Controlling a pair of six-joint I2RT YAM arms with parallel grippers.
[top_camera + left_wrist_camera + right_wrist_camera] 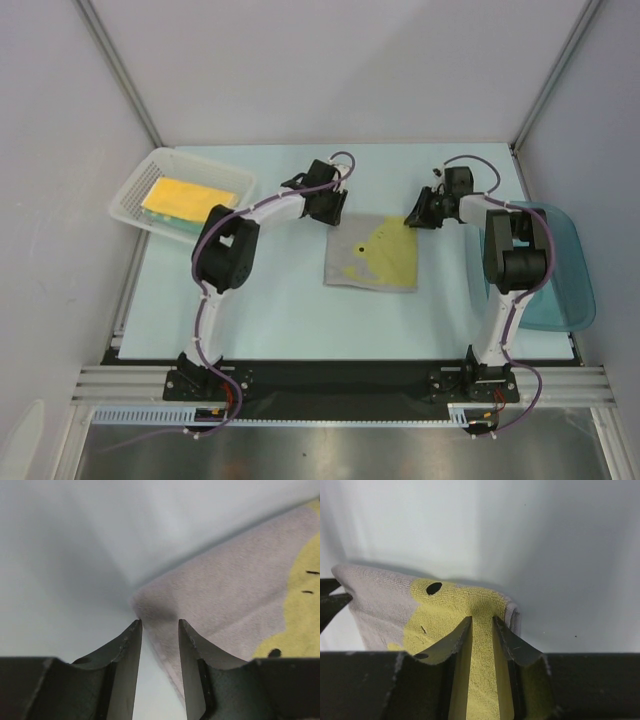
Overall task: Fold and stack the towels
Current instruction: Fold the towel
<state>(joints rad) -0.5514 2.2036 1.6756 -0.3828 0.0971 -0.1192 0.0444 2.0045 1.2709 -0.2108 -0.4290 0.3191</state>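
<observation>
The grey-and-yellow towel (372,258) lies flat near the middle of the table (260,310), between the two grippers. Its yellow chick patch takes up the right half.

The left arm rises from its base at the near left and bends at a raised elbow. Its forearm then stretches far and to the right, ending at the towel's far left corner. The left gripper (328,215) points down at that corner. In the left wrist view the left gripper (160,625) has its jaws apart and released. The grey corner of the towel (235,590) lies flat on the table just past the fingertips, and one edge of it runs under the right-hand finger (192,645).

The right arm stands almost straight up from its base at the near right. It folds at the elbow and reaches left to the towel's far right corner, where the right gripper (411,219) sits. In the right wrist view the right gripper (482,620) has its jaws narrowly apart over the yellow part of the towel (445,605). A strip of cloth shows between them, but whether they pinch it or only straddle it cannot be told.

At the far left a white mesh basket (130,200) holds the stacked towels (185,195), yellow on top with teal beneath. A blue tub (565,290) sits at the right edge, beside the right arm.
</observation>
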